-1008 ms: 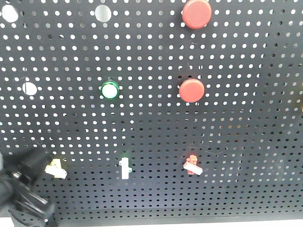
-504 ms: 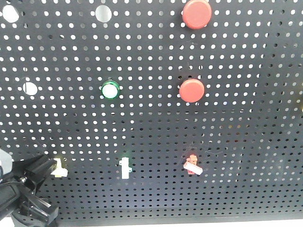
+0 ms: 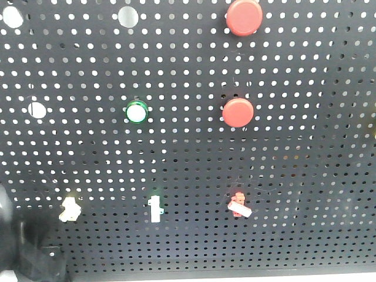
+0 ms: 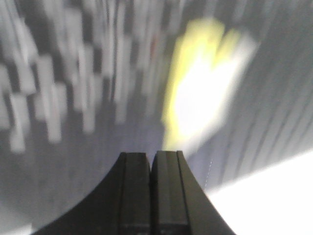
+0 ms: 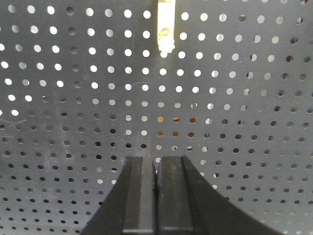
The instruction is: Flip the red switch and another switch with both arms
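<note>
Progress looks partial at best: your left gripper (image 4: 151, 161), fingers pressed together and empty, sits at 7 o'clock of the yellow-based switch (image 3: 69, 208). The red switch (image 3: 238, 204), at 5 o'clock on the pegboard (image 3: 305, 176), seems untouched. Your right gripper (image 5: 156, 164) is likewise closed on nothing.

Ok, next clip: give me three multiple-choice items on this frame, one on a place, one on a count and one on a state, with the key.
1. Along the bottom row in the front view, the red switch sits at: A) the left end B) the middle C) the right end.
2. Large round red push-buttons on the pegboard: A) one B) two C) four.
3. The right gripper is: A) wide open B) shut, holding nothing C) clamped on a lever.
Key: C, it ends that row on the right; B, one at the top edge and one below it; B, the right wrist view shows it closed with nothing between.
</note>
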`<state>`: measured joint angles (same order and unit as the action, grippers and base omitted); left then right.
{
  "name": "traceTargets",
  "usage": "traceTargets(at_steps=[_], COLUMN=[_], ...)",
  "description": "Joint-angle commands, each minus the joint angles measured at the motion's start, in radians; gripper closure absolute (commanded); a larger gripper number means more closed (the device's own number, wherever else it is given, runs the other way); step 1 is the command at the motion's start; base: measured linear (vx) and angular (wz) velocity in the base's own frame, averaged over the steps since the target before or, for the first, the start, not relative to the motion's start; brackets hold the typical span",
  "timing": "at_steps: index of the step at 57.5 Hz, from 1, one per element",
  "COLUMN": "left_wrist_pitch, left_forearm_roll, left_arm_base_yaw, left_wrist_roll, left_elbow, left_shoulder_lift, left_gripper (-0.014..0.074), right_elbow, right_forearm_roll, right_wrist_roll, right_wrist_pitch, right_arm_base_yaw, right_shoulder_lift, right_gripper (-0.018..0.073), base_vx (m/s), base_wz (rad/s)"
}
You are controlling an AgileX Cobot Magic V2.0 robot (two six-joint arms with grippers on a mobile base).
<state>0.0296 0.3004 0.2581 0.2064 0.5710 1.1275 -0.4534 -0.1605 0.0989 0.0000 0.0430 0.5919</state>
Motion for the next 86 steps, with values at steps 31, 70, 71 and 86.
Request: traceTargets(at_steps=[31,70,71,86], left_wrist_pitch=[0.02,-0.133,-0.133,-0.136], left_forearm_roll=[-0.007,-0.007,-0.007,-0.007], left_arm_base_yaw=[0.016,0.016,0.016,0.016], left_wrist_roll=[0.013,0.013,0.013,0.013], left_elbow=[0.029,0.029,0.029,0.029], left_shoulder_lift=[-0.303,-0.439,-0.439,-0.439], left_gripper=[0.0594,0.0594,0.0594,0.0594], right_elbow=[-0.033,-0.231,-0.241,-0.29], right_forearm_roll=[0.037,-0.21,-0.205,-0.204], right_wrist_roll=[0.102,0.174,0.174,0.174], right_wrist_pitch=[-0.165,-0.41,-0.41,-0.461], right_arm_base_yaw=[0.027,0.436,0.436,0.436], right_shoulder_lift=[0.078,0.487,0.497,0.58], right_gripper=[0.0566,0.0566,0.0566,0.0566], base_vx=[0.0,0.0,0.0,0.0], base_wz=[0.0,0.0,0.0,0.0])
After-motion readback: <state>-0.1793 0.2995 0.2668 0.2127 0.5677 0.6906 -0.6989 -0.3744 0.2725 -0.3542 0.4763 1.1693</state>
